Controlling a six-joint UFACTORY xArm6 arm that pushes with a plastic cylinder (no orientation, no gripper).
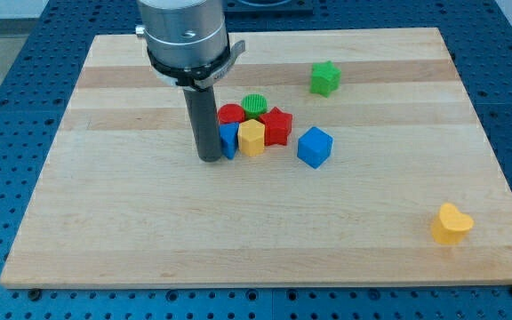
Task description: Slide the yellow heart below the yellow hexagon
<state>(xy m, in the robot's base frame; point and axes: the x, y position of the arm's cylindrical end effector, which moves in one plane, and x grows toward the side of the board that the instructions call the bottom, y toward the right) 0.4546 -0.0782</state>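
The yellow heart point(452, 223) lies near the view's bottom right corner of the wooden board. The yellow hexagon point(252, 138) stands in a tight cluster near the board's middle, with a blue block point(228, 140) on its left, a red star-like block point(277, 126) on its right, a red round block point(231, 114) and a green round block point(254, 104) above it. My tip point(212, 158) rests on the board just left of the blue block, touching or nearly touching it. It is far left of the yellow heart.
A blue cube point(315, 147) sits right of the cluster. A green star-like block point(324, 78) lies toward the view's top right. The wooden board point(132, 231) lies on a blue perforated table.
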